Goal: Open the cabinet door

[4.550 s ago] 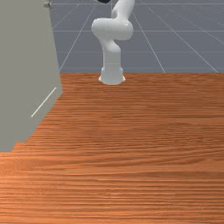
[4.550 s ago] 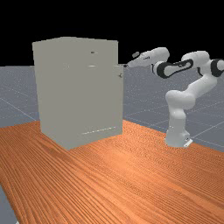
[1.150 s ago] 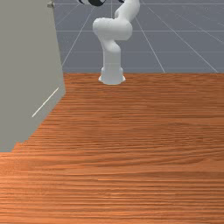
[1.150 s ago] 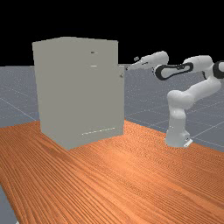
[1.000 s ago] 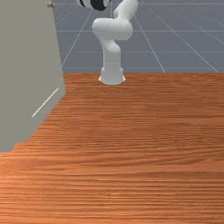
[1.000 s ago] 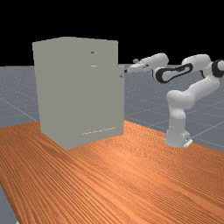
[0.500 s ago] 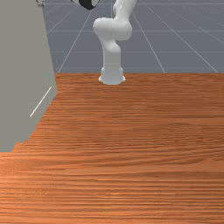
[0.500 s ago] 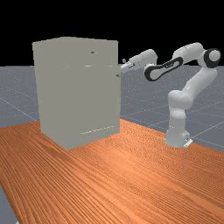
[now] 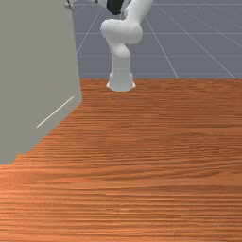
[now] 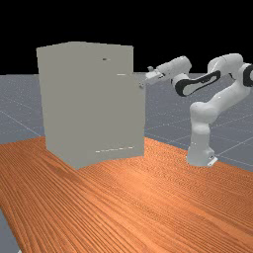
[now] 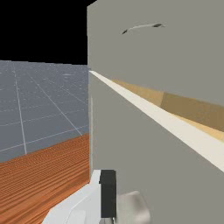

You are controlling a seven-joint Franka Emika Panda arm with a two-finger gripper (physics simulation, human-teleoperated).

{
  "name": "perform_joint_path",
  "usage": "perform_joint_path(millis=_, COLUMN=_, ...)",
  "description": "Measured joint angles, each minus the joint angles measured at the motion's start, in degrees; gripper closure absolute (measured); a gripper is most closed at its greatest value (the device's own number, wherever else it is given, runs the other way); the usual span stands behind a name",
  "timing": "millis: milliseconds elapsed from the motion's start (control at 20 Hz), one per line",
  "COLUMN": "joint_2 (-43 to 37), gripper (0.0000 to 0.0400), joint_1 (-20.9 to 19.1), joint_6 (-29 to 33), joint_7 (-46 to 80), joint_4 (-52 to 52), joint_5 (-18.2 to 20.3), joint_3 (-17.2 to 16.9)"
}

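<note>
In the far view my gripper [image 10: 148, 80] is at the upper outer edge of the cabinet door [image 10: 116, 116], right at the small knob [image 10: 141, 85]. The knob [image 9: 68, 5] also stands near the top of the door [image 9: 35, 61] in the front view. The wrist view has my gripper [image 11: 108, 192] close beside the rounded knob [image 11: 134, 207]; whether it holds the knob is hidden. A wedge-shaped gap behind the pale top edge [image 11: 144, 105] of the door bares a brown interior [image 11: 188, 111], so the door stands partly open.
Above the door, the cabinet's upper front [image 11: 188, 52] carries a thin curved handle [image 11: 142, 27]. The cabinet body [image 10: 57, 99] stands on the wooden table [image 10: 148, 197], left of the arm's base [image 10: 200, 155] in the far view.
Since half a second ago, the door's free edge has swung outward, toward the front view's right, beyond where it stood earlier. My hand has moved back toward the far view's right along with it.
</note>
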Motion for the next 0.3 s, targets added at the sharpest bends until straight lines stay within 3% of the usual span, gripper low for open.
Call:
perform_joint_path(millis=150, joint_2=-1.78, gripper=0.018, joint_1=1.46, joint_6=-1.12, joint_7=6.39, joint_4=-1.51, joint_5=1.1, joint_3=11.78)
perform_joint_path(millis=300, joint_2=0.55, gripper=0.0169, joint_1=3.34, joint_6=-1.4, joint_7=11.56, joint_4=-2.55, joint_5=1.34, joint_3=21.35)
